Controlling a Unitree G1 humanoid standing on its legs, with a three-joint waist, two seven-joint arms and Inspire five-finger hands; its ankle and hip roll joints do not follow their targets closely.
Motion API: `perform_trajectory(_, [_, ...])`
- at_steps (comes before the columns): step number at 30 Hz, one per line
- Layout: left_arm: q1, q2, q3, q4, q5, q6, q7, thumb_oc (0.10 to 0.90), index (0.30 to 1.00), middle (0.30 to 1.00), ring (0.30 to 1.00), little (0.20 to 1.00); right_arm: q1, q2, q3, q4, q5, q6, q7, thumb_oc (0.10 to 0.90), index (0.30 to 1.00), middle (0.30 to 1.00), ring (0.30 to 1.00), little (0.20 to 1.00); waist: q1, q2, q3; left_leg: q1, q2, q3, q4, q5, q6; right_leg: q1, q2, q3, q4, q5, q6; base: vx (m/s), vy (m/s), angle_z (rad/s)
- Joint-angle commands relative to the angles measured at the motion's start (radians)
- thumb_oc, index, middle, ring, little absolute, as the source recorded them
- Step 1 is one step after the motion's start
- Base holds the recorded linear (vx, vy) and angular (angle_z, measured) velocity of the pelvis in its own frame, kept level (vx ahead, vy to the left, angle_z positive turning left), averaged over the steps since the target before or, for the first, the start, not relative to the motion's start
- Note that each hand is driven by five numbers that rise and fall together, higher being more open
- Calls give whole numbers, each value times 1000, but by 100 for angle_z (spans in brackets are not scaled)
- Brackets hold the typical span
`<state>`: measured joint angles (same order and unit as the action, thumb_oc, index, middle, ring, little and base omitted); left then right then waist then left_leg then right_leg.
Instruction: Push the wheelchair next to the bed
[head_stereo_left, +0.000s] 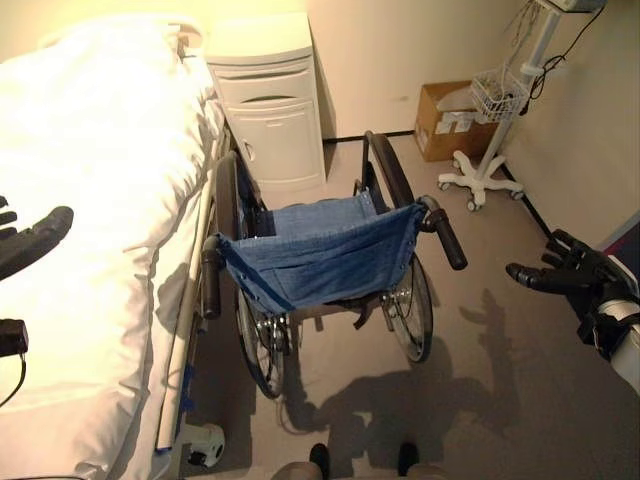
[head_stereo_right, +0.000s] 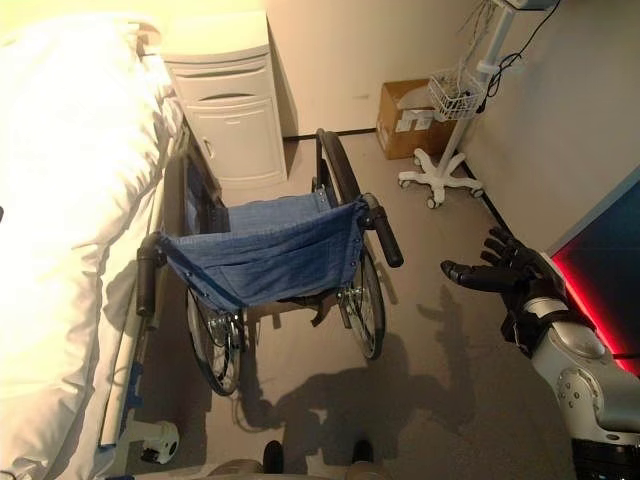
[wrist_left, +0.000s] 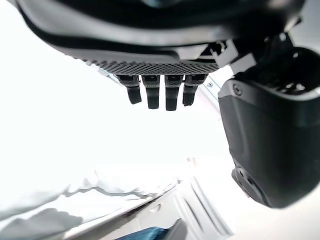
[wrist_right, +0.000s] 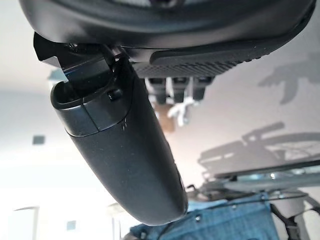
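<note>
At the left edge of the frame my left hand (head_stereo_left: 38, 238) hangs over the bed (head_stereo_left: 90, 200), fingers straight and loose, holding nothing. In the middle the wheelchair (head_stereo_left: 320, 255) stands just beside the bed, its blue backrest toward me, a white cabinet (head_stereo_left: 268, 105) behind it. At the right my right hand (head_stereo_right: 500, 272) floats apart from the right push handle (head_stereo_right: 385, 235), fingers spread wide

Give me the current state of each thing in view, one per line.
Wheelchair: unfolded, seat empty, parked beside the bed, handles untouched.
Bed: covered in white bedding.
Cabinet: drawer and door closed.
Cardboard box: open at the top.
Left robot hand: open, over the bed.
Right robot hand: open, holding nothing.
</note>
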<state>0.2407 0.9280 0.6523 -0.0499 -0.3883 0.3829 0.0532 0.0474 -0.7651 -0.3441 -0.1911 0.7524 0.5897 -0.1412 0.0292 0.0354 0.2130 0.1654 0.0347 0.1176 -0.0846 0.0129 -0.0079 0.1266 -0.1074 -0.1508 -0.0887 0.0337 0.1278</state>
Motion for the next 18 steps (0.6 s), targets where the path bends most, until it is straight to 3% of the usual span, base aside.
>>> perform_trajectory(1, [-14,115,84,10,44,-114,23,800,900,900,900,900,-49,-59,-70,-38,1,-122,-31,800,900,900,900,900,-9,-16,-95,-28,3,13,35,-14,-57,3,48,-58,62,-73,-22,0,0,0])
perform_trajectory(8, [44,-3,53,-29,9,-96,-29,800,900,900,900,900,45,42,-105,-23,-13,-137,-88,800,900,900,900,900,-16,-16,-95,-23,0,9,20,-13,-54,-4,45,-56,62,-74,-14,0,0,0])
perform_trajectory(11, [94,-129,-11,-51,-35,-43,-97,800,900,900,900,900,134,126,-118,26,-63,-142,-114,800,900,900,900,900,-20,-15,-87,-23,-1,9,16,-15,-47,-10,43,-52,63,-74,-8,-25,11,-1])
perform_trajectory(14, [104,-171,-42,-43,-17,-6,-85,800,900,900,900,900,162,150,-111,53,-52,-133,-125,800,900,900,900,900,-22,-15,-84,-23,-2,9,14,-15,-45,-12,43,-51,63,-73,-7,0,0,0])
perform_trajectory(18, [102,-233,-130,89,58,57,5,800,900,900,900,900,189,212,-38,186,-9,-139,-174,800,900,900,900,900,-27,-20,-80,-24,-5,10,13,-16,-39,-16,44,-51,60,-70,-6,-18,-2,-3])
